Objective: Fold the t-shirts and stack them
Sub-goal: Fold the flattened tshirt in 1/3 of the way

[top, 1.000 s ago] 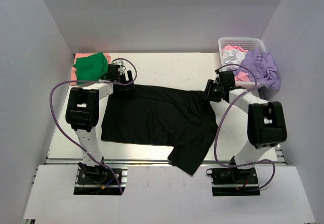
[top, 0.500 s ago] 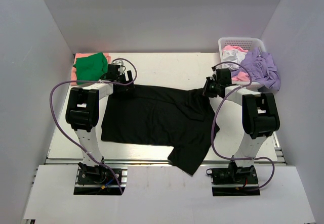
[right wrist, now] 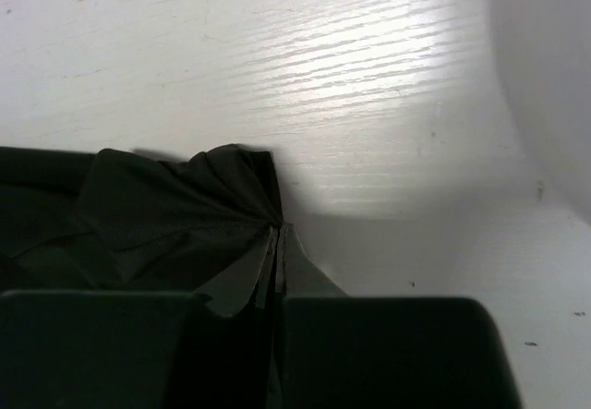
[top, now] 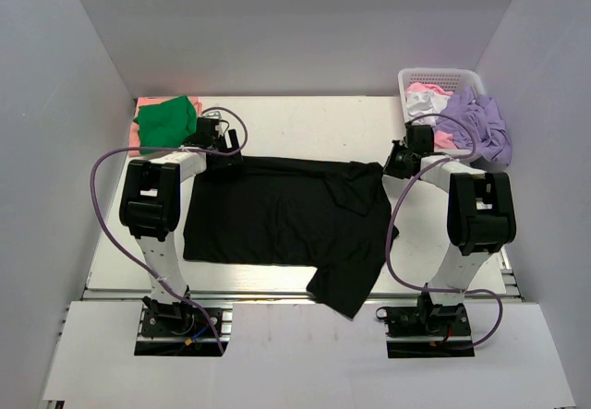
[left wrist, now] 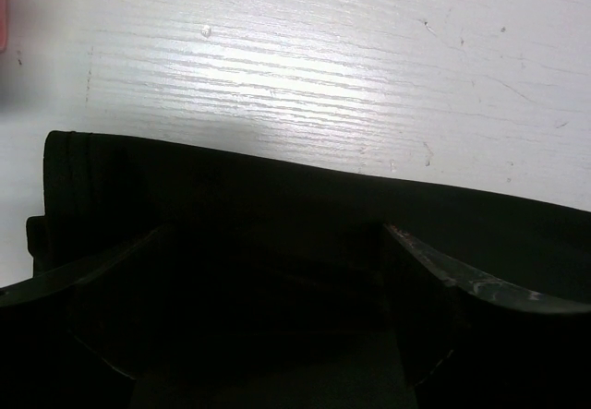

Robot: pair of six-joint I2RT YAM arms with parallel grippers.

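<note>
Since the black shirt (top: 277, 215) lies spread over the middle of the table (top: 305, 123), with one flap reaching over the near edge, the step in hand looks like flattening it for a fold. The right gripper (right wrist: 280, 243) is pinched tight on a bunch of cloth at the shirt's far right corner. The left gripper (left wrist: 268, 270) has its jaws wide apart over the far hem, gripping nothing that I can see.

To do this well, the left should close on the hem first. Both should then draw outward, low and evenly, so the rumpled right side smooths out without dragging the body askew.

The top view shows the whole lie: wrinkles on the right, a green shirt (top: 168, 118) at the far left corner, the basket (top: 439, 77) at the far right. It cannot show the jaws. The right wrist view shows pleats fanning from the shut tips, and the left wrist view shows a straight, flat hem.
</note>
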